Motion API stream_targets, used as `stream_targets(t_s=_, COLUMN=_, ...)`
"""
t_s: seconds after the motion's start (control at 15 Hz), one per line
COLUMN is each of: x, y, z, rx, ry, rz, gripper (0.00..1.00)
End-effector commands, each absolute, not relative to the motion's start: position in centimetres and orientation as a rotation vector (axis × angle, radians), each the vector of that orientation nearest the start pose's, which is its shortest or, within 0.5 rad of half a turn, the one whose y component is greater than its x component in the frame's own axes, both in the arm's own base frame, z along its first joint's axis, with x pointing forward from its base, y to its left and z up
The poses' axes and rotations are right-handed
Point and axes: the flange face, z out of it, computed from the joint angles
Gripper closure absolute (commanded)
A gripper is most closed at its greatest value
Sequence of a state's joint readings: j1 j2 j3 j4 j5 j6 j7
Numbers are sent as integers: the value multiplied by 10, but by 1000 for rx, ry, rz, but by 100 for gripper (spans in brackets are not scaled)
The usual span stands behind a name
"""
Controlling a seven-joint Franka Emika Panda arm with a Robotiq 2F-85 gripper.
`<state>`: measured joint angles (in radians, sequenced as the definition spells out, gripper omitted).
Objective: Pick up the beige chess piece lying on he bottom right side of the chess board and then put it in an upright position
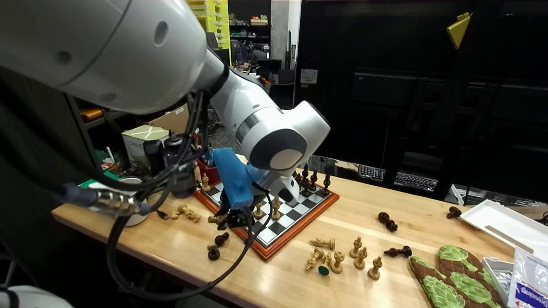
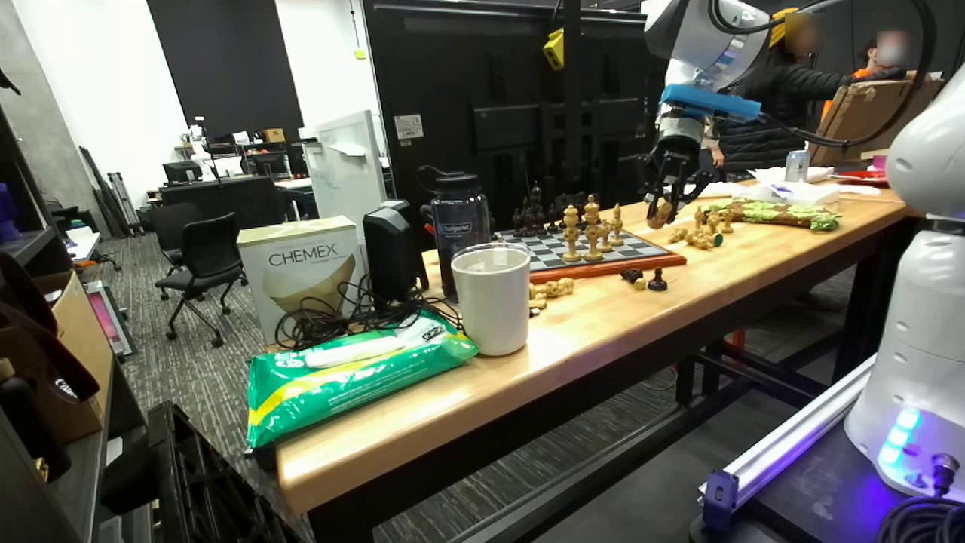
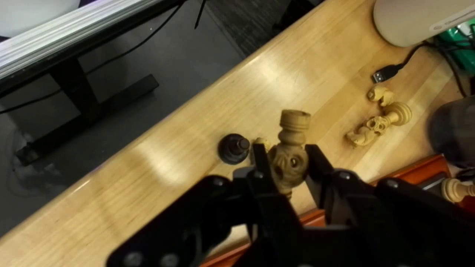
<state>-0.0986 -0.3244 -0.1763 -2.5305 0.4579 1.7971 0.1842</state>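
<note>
Beige carved wooden chess piece (image 3: 289, 157) is gripped tilted between black jaws, the pale wooden bench (image 3: 193, 148) below them; its base juts past them, presumably so that end can land first.

As for the carved beige chess piece (image 3: 290, 159): hangs tilted well off upright, pinched by its rounded, pierced middle between the fingertips of the gripper (image 3: 286, 150), near the edge of the square chess board (image 1: 299, 225). As for that board: lies flat, checkered dark and light inside a raised reddish-brown frame.
</note>
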Motion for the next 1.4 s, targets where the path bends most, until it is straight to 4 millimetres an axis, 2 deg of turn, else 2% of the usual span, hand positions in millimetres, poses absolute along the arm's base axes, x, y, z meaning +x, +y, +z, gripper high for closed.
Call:
stream_targets(t_s=0.0, x=385, y=-77, z=359, rx=-2351, ry=747, rz=622, gripper=93)
stream_targets(t_s=0.47, x=404, y=-99, z=328, rx=-2195, ry=708, rz=745, gripper=93)
stream_targets(t_s=0.93, x=421, y=-119, z=323, rx=-2141, ry=733, rz=864, gripper=93)
stream_targets(t_s=1.33, x=428, y=-123, z=322, rx=-2151, ry=733, rz=852, gripper=93)
